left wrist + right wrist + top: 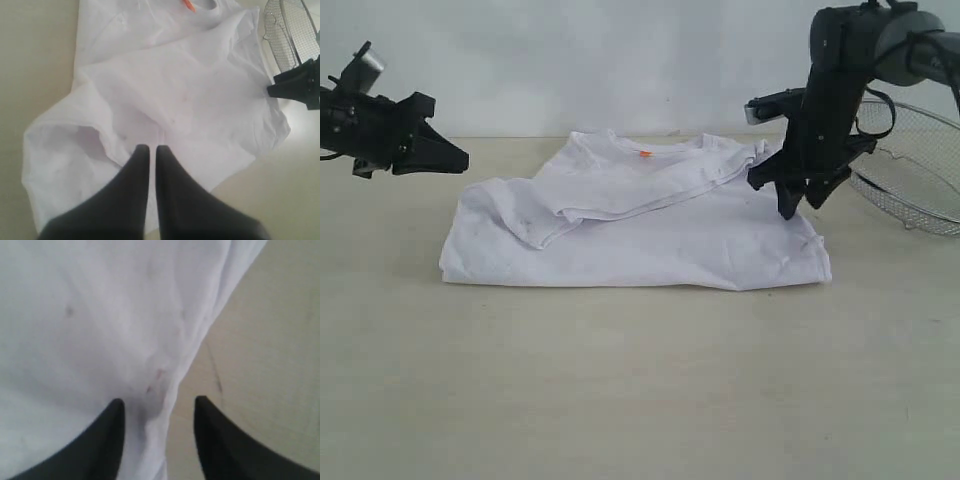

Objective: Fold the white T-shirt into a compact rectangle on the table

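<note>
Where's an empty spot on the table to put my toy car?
The wide bare table strip in front of the white T-shirt, and the patch left of it. Crowded: far right, between shirt and wire basket.

Shirt (640,225): on the table (620,400), centre, collar rearward.
Basket (920,190): on the table, right of the shirt.
Left end effector (455,158): above the table, left of the shirt.
Right end effector (790,205): over the shirt's right edge.
</note>
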Robot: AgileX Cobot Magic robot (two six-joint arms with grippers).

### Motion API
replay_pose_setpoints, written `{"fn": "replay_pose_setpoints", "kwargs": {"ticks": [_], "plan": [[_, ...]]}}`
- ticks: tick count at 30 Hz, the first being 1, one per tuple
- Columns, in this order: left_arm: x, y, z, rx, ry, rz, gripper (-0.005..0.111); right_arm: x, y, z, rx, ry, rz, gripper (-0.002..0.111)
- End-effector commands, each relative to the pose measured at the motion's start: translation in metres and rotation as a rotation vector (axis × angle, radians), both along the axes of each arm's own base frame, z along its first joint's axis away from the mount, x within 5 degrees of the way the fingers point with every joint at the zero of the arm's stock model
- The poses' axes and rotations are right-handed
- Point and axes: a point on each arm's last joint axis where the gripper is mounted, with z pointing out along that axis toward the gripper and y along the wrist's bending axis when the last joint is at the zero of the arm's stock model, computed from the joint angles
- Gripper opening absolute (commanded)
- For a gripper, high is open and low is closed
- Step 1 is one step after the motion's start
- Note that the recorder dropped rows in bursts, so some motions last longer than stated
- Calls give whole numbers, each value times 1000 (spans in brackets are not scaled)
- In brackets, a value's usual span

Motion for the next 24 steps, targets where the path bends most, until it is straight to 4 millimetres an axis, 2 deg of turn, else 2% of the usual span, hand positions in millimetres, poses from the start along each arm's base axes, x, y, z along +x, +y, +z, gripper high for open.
{"fn": "replay_pose_setpoints", "kwargs": {"ticks": [1, 3, 6, 11, 14, 21, 24], "plan": [[-4, -15, 3, 60, -5, -88, 5, -3, -2, 26, -2, -46, -41, 57], [-5, -24, -1, 90, 12, -109, 5, -3, 1, 30, 36, -52, -72, 43], [-5, -35, -13, 163, 55, -124, 5, -3, 12, 30, 139, -45, -61, 3], [-4, -45, -34, 194, 134, -117, 5, -5, 28, 29, 113, -46, 15, 1], [-3, -51, -47, 202, 158, -121, 5, -9, 41, 20, 99, -12, 44, 1], [-3, -55, -74, 270, 215, -114, 5, -25, 39, -9, 29, 98, 17, 1], [-4, -53, -79, 300, 220, -130, 5, -31, 38, -20, 27, 140, 15, 0]]}}
